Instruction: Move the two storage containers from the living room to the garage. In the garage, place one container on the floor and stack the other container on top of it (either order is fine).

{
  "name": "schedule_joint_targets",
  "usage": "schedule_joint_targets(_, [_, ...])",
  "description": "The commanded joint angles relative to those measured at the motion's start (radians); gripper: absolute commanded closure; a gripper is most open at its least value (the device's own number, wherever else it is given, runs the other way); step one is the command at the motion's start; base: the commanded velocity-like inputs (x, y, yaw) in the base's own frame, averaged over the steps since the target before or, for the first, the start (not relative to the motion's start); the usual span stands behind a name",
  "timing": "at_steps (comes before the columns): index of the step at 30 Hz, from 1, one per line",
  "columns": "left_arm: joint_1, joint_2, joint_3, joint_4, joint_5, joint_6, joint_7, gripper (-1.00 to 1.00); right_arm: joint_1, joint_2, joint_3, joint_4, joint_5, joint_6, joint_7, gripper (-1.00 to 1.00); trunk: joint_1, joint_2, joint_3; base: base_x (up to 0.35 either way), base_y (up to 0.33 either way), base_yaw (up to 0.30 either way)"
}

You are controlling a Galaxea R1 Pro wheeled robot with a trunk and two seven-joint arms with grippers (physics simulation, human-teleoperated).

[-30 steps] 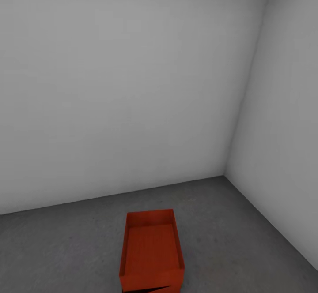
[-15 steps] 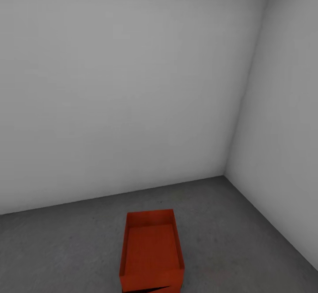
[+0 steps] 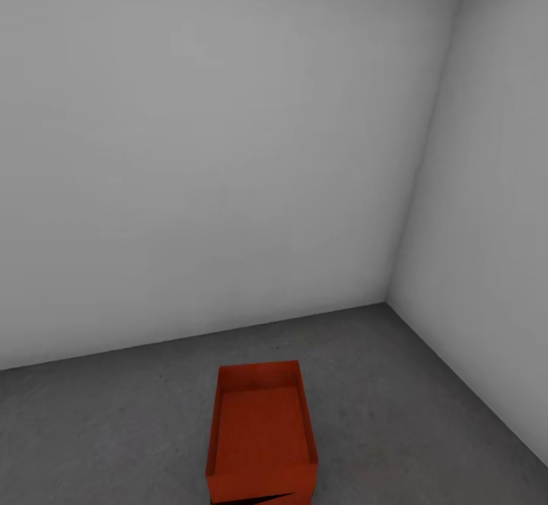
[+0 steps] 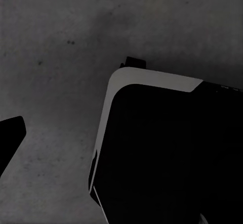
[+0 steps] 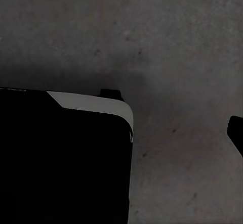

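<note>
An orange-red open-top storage container (image 3: 262, 433) stands on the dark grey concrete floor (image 3: 114, 429) of the garage, low in the head view and near the room's corner. Under its near end, the front wall of a second orange-red container (image 3: 255, 500) shows slightly askew, with a thin dark gap between the two, so the upper one rests on the lower. In the left wrist view one dark fingertip (image 4: 9, 139) juts in over bare floor. In the right wrist view another dark fingertip (image 5: 237, 131) shows at the frame's edge. Nothing is held there that I can see.
Plain white walls meet in a corner (image 3: 388, 300) behind and to the right of the containers. Speckled concrete spreads on both sides of them. Both wrist views look down on the robot's black, white-rimmed base (image 4: 167, 153) (image 5: 61, 158) over the floor.
</note>
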Motion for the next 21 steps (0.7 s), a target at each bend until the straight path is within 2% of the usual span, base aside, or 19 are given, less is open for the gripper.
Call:
schedule_joint_targets(1, [0.000, 0.000, -0.001, 0.000, 0.006, 0.000, 0.002, -1.00, -0.001, 0.001, 0.008, 0.002, -0.009, -0.005, -0.002, -1.00, 0.000, -0.001, -0.001, 0.000, 0.000, 0.000])
schedule_joint_targets(11, [0.000, 0.000, -0.001, 0.000, 0.006, 0.000, 0.002, -1.00, -0.001, -0.008, 0.009, 0.004, -0.010, -0.004, -0.003, -1.00, 0.000, -0.001, -0.001, 0.000, 0.000, 0.000])
schedule_joint_targets(21, [-0.001, 0.000, -0.001, 0.000, 0.006, 0.000, 0.002, -1.00, -0.001, -0.006, 0.008, 0.003, -0.010, -0.005, -0.003, -1.00, 0.000, -0.001, -0.001, 0.000, 0.000, 0.000])
